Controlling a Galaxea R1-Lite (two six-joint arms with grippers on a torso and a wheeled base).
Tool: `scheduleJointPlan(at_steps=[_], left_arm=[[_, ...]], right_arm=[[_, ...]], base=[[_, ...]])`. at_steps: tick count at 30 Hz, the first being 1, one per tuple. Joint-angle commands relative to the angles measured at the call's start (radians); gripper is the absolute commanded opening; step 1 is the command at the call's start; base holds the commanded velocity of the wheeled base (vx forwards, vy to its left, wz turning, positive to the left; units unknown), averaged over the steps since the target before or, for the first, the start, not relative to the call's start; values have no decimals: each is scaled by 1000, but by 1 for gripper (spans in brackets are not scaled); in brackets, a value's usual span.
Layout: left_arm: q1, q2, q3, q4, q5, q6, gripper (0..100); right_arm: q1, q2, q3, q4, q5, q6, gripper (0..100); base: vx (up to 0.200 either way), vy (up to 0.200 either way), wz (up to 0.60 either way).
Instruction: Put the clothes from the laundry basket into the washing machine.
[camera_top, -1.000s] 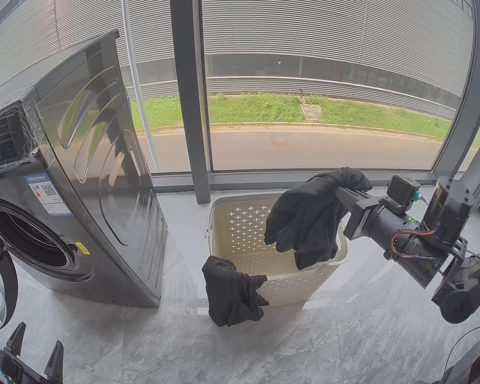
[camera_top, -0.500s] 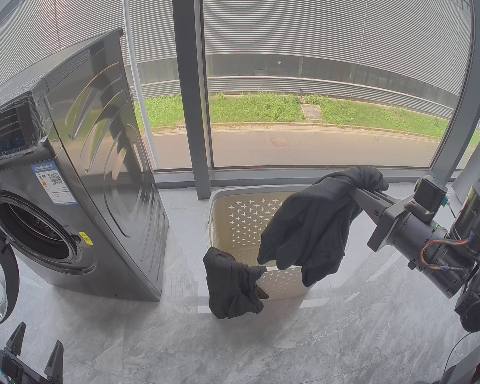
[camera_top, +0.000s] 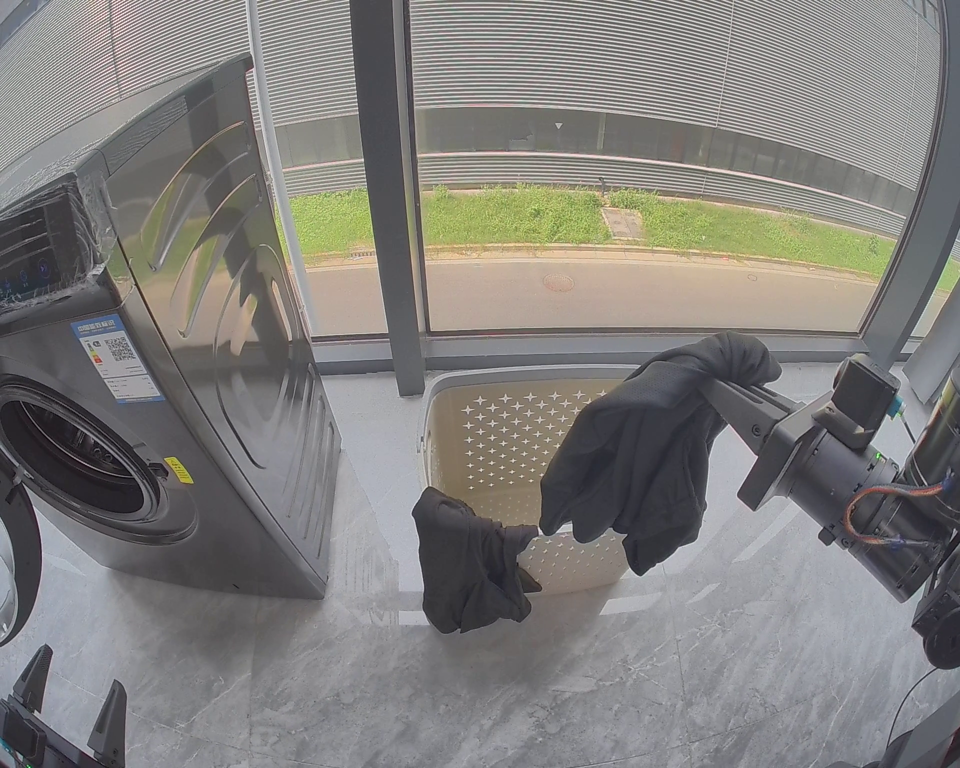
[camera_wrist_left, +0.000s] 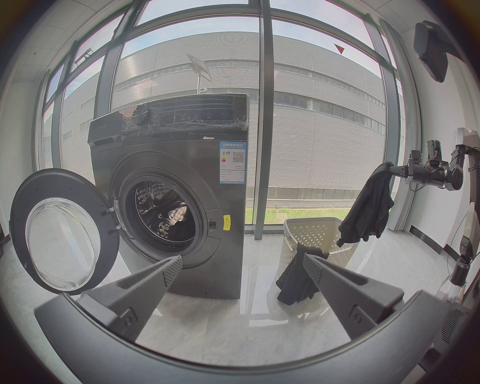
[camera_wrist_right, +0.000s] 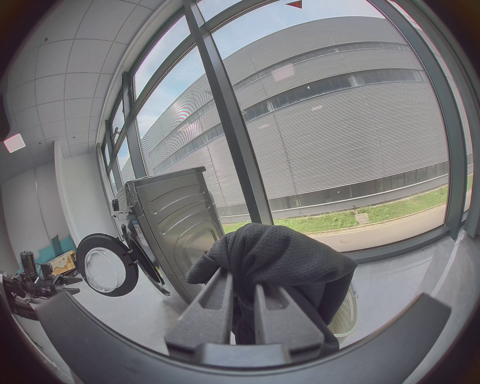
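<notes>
A dark garment (camera_top: 645, 450) hangs in the air over the right side of the cream laundry basket (camera_top: 500, 430), held high by my right gripper (camera_top: 722, 388), which is shut on its top fold (camera_wrist_right: 270, 250). A second dark garment (camera_top: 468, 562) is draped over the basket's near rim, hanging down its outer wall to the floor. The grey washing machine (camera_top: 170, 330) stands at the left with its round door (camera_wrist_left: 62, 232) swung open and dark cloth inside the drum (camera_wrist_left: 165, 215). My left gripper (camera_top: 62, 700) sits low at the front left, open and empty (camera_wrist_left: 240, 272).
A dark window pillar (camera_top: 385, 190) rises behind the basket, with glass walls to both sides. Grey marble floor (camera_top: 560, 680) lies open between the machine and the basket and in front of both.
The head view has shifted, so the machine and basket sit slightly further right in the picture. My right gripper with the hanging garment has drawn to the right over the basket's right side.
</notes>
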Motion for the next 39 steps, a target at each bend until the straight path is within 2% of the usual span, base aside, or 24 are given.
scheduleJointPlan(at_steps=[1, 37, 39], left_arm=[[0, -16, 18, 0, 0, -1, 100], [-2, -16, 18, 0, -2, -2, 100], [-2, -16, 18, 0, -2, -1, 100]], right_arm=[[12, 2, 2, -2, -1, 1, 0], [65, 6, 11, -11, 7, 7, 0], [65, 5, 11, -16, 7, 7, 0]], base=[[0, 200, 0], [0, 200, 0], [0, 0, 0]])
